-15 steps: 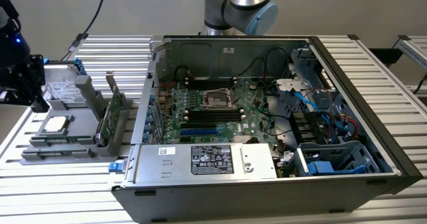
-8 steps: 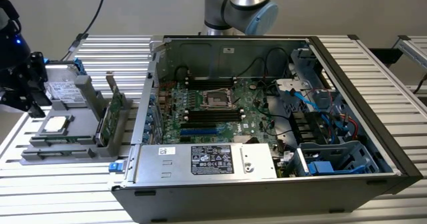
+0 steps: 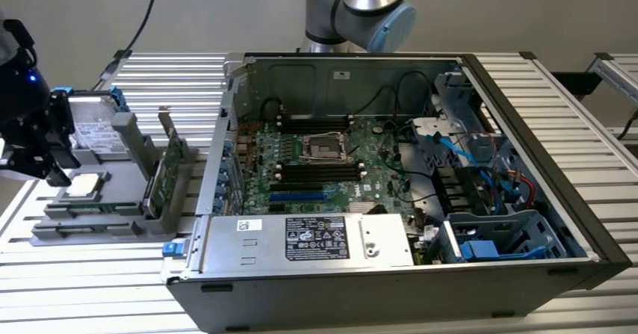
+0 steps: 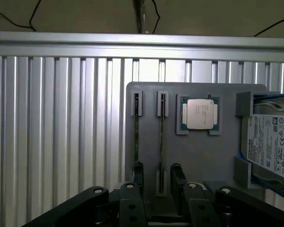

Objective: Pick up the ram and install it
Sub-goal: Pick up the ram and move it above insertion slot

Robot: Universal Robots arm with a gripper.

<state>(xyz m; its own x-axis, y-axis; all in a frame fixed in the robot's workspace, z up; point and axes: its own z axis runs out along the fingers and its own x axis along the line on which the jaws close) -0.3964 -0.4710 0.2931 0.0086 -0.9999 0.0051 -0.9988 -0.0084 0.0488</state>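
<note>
Between the spread fingers of the tool point(image 4: 157, 176), the ram point(image 4: 161, 137) stands on edge in a slot of the grey holder point(image 4: 203, 156). We see it edge-on, as a long, thin, dark green stick. We judge it light and stiff but fragile, best pinched gently across its flat faces along the upper edge. A second card point(image 4: 136, 127) stands just beside one finger, and the processor point(image 4: 199, 113) lies beyond the other.
</note>
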